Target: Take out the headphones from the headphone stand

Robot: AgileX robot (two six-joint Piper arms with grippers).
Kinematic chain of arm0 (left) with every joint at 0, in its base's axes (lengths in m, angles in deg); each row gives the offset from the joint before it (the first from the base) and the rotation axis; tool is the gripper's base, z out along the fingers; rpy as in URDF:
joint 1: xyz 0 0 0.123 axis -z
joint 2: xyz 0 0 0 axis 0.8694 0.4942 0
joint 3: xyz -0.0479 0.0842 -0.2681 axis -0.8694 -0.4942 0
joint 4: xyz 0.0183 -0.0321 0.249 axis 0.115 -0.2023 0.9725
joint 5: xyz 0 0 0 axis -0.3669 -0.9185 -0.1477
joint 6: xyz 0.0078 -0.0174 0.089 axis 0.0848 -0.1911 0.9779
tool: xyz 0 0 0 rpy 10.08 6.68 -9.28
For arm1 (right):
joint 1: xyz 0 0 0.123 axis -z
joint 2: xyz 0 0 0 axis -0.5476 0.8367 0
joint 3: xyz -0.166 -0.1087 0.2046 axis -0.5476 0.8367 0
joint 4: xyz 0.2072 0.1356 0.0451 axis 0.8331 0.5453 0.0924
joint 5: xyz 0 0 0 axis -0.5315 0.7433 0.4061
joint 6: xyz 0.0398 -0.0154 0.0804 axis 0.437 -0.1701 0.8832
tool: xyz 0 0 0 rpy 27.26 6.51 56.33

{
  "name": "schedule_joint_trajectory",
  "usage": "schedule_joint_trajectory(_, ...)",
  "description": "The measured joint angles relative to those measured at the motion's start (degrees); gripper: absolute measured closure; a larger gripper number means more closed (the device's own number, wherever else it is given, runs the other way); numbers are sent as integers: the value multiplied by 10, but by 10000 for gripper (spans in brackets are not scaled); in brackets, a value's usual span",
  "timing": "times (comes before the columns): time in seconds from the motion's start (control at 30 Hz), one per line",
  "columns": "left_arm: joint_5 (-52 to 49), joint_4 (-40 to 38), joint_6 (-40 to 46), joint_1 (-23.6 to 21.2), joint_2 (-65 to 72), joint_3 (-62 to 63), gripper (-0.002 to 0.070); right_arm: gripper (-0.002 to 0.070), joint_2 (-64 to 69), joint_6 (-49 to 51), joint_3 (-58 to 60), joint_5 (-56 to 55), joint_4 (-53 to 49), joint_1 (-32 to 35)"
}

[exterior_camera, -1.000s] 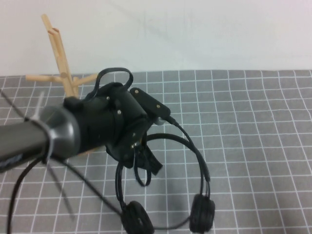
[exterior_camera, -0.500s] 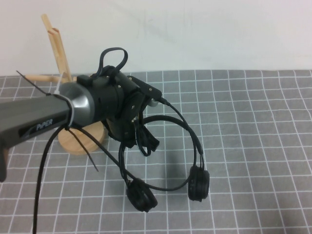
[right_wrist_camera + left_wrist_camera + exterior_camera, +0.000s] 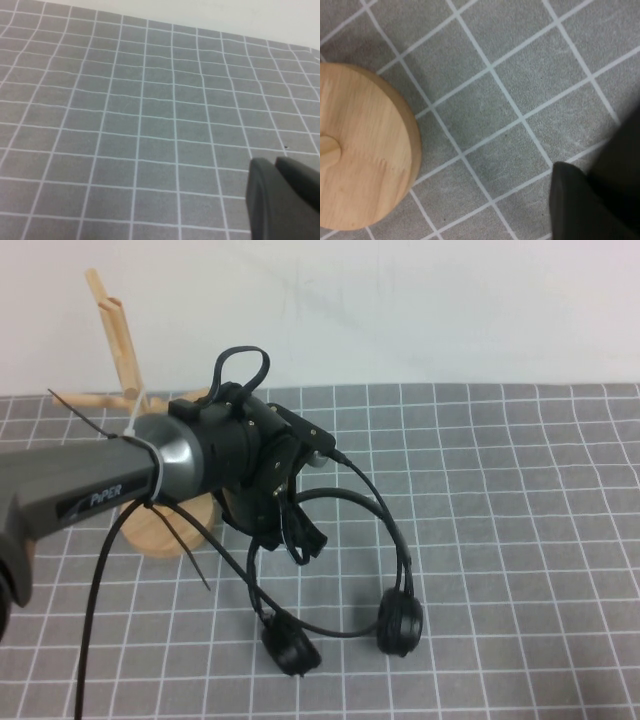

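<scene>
The black headphones (image 3: 399, 621) hang off the stand, their thin headband held in my left gripper (image 3: 300, 532), which is shut on it above the mat. Both ear cups dangle below the gripper, over the mat. The light wooden headphone stand (image 3: 122, 340) stands bare behind my left arm, with its round base (image 3: 170, 525) partly hidden by the arm. The base also shows in the left wrist view (image 3: 365, 150), beside a dark finger (image 3: 577, 205). My right gripper (image 3: 272, 169) is shut and empty above the mat, and it is out of the high view.
A grey mat with a white grid (image 3: 520, 500) covers the table up to a white wall at the back. My left arm's cable (image 3: 95, 610) and loose cable ties hang beneath the arm at the left.
My left gripper has carried the headphones down and a little to the left, back toward the stand. The ear cups have swung and come down with it. The stand has not moved.
</scene>
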Motion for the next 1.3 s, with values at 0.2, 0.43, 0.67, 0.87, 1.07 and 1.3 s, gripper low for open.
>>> schedule_joint_trajectory(0.2, 5, 0, 0, 0, 0, 0, 392, 683, 0, 0, 0, 0, -8, 0)
schedule_joint_trajectory(0.43, -25, -1, 0, 0, -6, 22, 363, 685, 0, 0, 0, 0, -8, 0)
schedule_joint_trajectory(0.67, -57, -1, 2, 27, -68, 51, 560, 683, 0, 0, 0, 0, -9, 0)
schedule_joint_trajectory(0.87, -55, -1, 7, 83, -157, 30, 667, 683, 0, 0, 0, 0, -10, 0)
schedule_joint_trajectory(1.07, 16, -3, -14, 139, -277, -61, 676, 683, 0, 0, 0, 0, -10, 0)
schedule_joint_trajectory(1.3, 137, 3, -32, 142, -414, -215, 677, 683, 0, 0, 0, 0, -10, 0)
